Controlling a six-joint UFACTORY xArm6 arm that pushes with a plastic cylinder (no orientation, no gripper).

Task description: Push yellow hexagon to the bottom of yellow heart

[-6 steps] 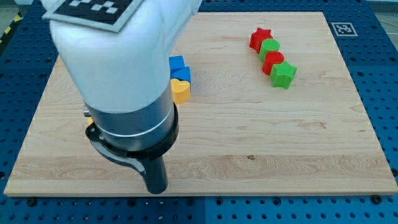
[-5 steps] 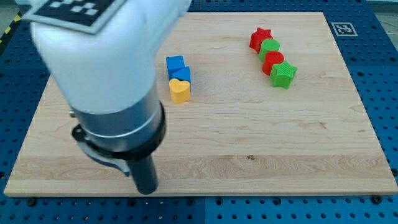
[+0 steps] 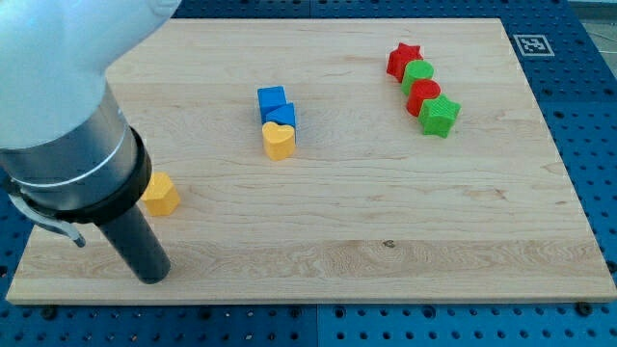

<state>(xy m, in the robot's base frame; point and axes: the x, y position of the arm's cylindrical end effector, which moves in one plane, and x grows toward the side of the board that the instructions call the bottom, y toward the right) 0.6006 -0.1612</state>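
Note:
The yellow hexagon (image 3: 161, 196) lies on the wooden board's left side, partly hidden behind my arm. The yellow heart (image 3: 280, 141) sits near the board's middle, up and to the right of the hexagon, touching two blue blocks (image 3: 276, 105) above it. My tip (image 3: 153, 278) rests on the board near the bottom left edge, just below the hexagon and a little left of it, apart from it.
At the upper right a diagonal row holds a red star (image 3: 404, 59), a green block (image 3: 418, 74), a red block (image 3: 423, 95) and a green star (image 3: 440, 115). The board's (image 3: 386, 222) bottom edge is close under my tip.
My arm and tip have moved to the view's left, uncovering the yellow hexagon. The blocks have not moved.

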